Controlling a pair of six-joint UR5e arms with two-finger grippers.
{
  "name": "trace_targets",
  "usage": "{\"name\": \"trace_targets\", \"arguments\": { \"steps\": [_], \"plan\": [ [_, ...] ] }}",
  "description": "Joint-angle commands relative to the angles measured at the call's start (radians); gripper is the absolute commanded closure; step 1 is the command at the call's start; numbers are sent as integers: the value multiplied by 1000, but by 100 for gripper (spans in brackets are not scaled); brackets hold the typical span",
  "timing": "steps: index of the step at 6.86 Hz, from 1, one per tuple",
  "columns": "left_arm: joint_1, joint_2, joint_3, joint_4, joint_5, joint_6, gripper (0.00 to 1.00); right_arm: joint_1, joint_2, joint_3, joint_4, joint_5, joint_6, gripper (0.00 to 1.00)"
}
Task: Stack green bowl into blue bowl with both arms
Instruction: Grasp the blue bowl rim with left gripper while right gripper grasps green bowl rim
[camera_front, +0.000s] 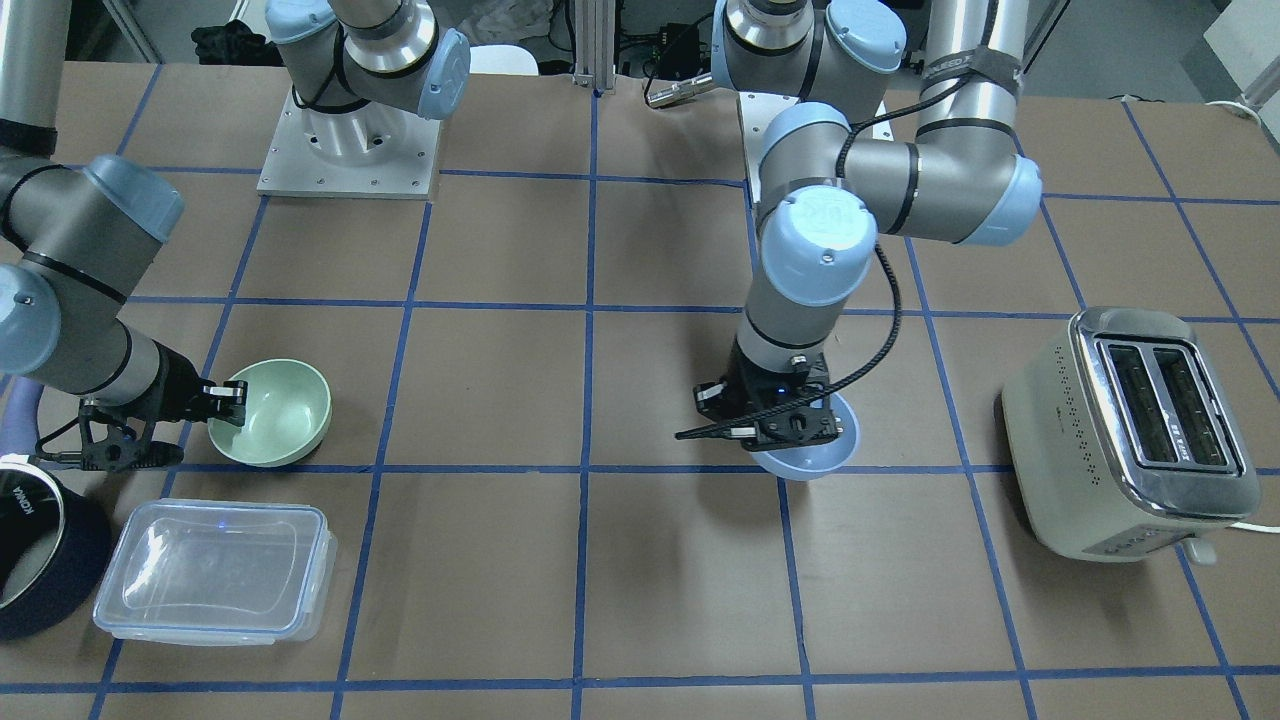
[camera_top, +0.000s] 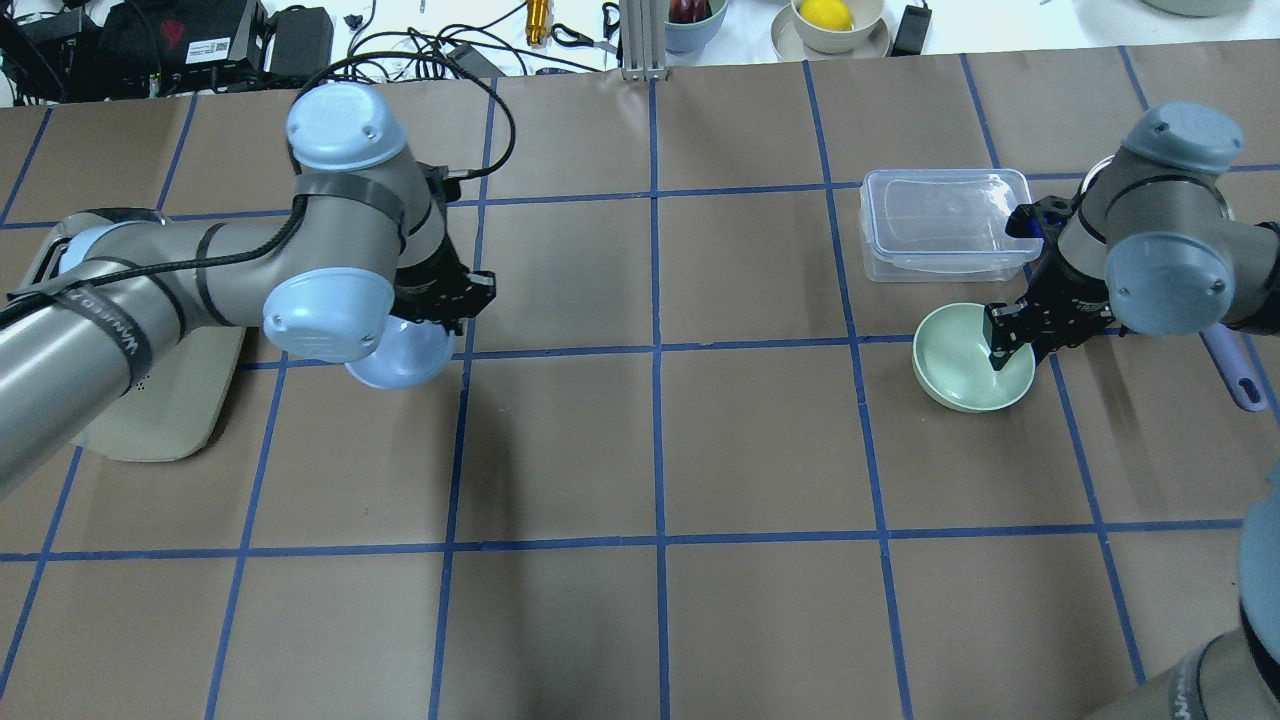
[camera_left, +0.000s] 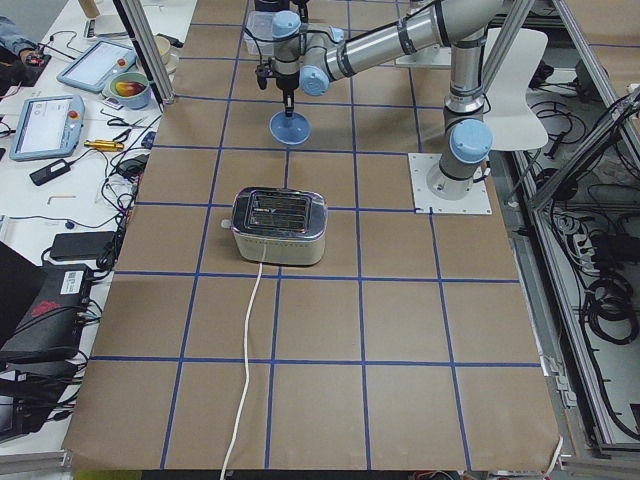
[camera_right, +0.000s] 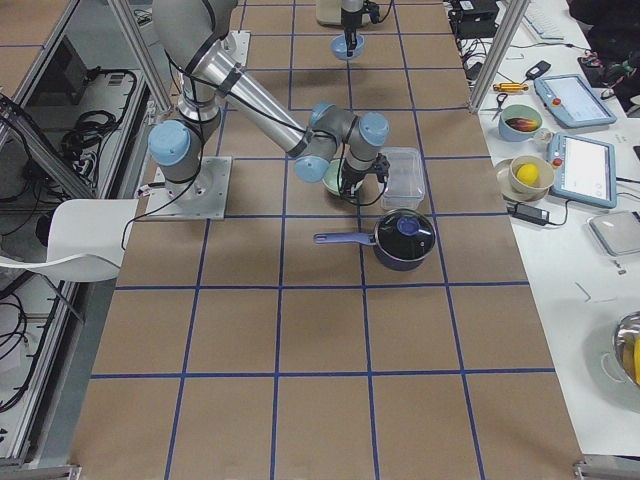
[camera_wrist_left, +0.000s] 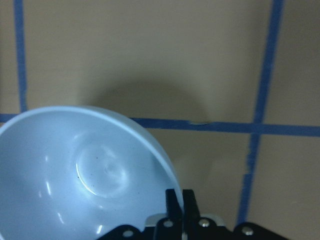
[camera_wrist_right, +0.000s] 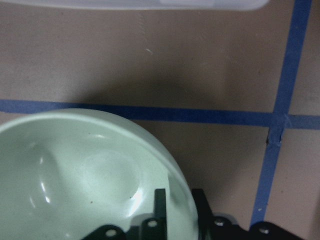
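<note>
The pale green bowl (camera_front: 280, 415) sits at the table's right end in the overhead view (camera_top: 960, 362). My right gripper (camera_top: 1000, 352) is closing on its rim, one finger inside and one outside, as the right wrist view (camera_wrist_right: 178, 195) shows. The pale blue bowl (camera_top: 405, 358) is at the left end, partly under my left arm. My left gripper (camera_wrist_left: 179, 194) is shut on its rim. The blue bowl (camera_front: 822, 455) hangs tilted, its shadow lying apart on the paper. Whether the green bowl (camera_wrist_right: 85, 175) is off the table I cannot tell.
A cream toaster (camera_front: 1130, 430) stands beyond the blue bowl, by my left arm. A clear lidded plastic box (camera_top: 945, 222) lies just behind the green bowl. A dark navy saucepan (camera_right: 403, 238) stands to its right, handle (camera_top: 1232, 368) pointing toward me. Brown paper with a blue tape grid covers the table.
</note>
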Motion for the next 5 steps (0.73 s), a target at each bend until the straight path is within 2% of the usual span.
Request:
{"name": "trace_targets", "arguments": {
  "steps": [1, 3, 4, 5],
  "plan": [
    [-149, -100, 144, 7, -34, -161, 100, 0, -20, -53, 105, 9, 5, 100],
    [-235, -176, 203, 15, -52, -183, 100, 2, -31, -190, 246, 11, 2, 100],
    [-246, -209, 197, 69, -52, -186, 100, 2, -27, -265, 321, 14, 1, 100],
    [-246, -226, 203, 84, -51, -175, 89, 8, -22, -319, 367, 37, 2, 100]
  ]
}}
